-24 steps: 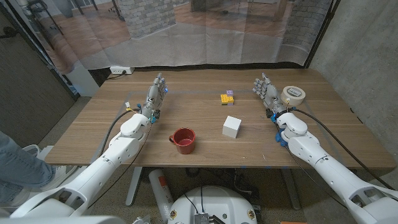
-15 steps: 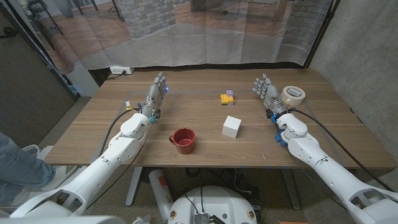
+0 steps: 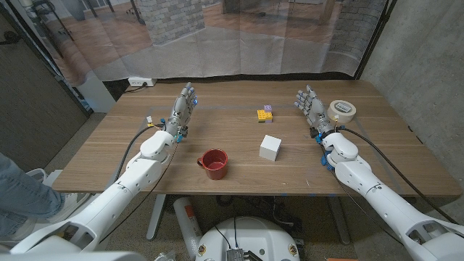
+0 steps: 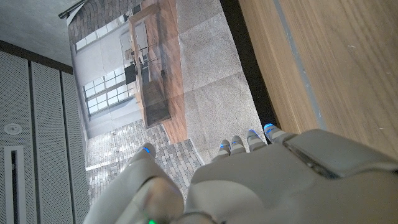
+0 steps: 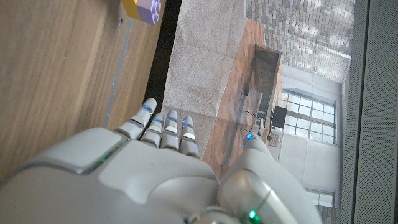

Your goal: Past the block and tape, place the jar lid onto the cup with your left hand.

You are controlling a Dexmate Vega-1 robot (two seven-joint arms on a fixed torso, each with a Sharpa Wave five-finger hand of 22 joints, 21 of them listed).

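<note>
Left hand [image 3: 183,110]: empty, fingers straight and a little apart, reaching toward the far edge of the table [image 3: 232,148]; nothing between fingers and thumb.
Right hand [image 3: 309,107]: empty as well, fingers extended and apart, waiting at the other side of the table.
Cup [image 3: 214,164]: red, handled, upright, mouth uncovered; it stands nearer the robot than the left hand and off to that hand's right, well apart from it.
Jar lid: uncertain. A white squarish object [image 3: 270,147] sits to the right of the cup, between the 2 hands and closer to the right one; it may be the lid, but its form is too small to confirm.
Block [image 3: 264,114]: yellow and purple pieces joined, beyond the white object, level with the fingertips of both hands; a corner of it appears in the right wrist view [image 5: 144,9].
Tape [image 3: 341,109]: pale roll lying just beside the right hand, on its outer side.
Progress: judged as not begun. No lid is held, nothing rests on the cup; locating, grasping, carrying and placing all remain.
Hidden or unclear: the wrist views show the palm sides of both hands, table edge and floor; the lid's identity stays unsettled.
</note>
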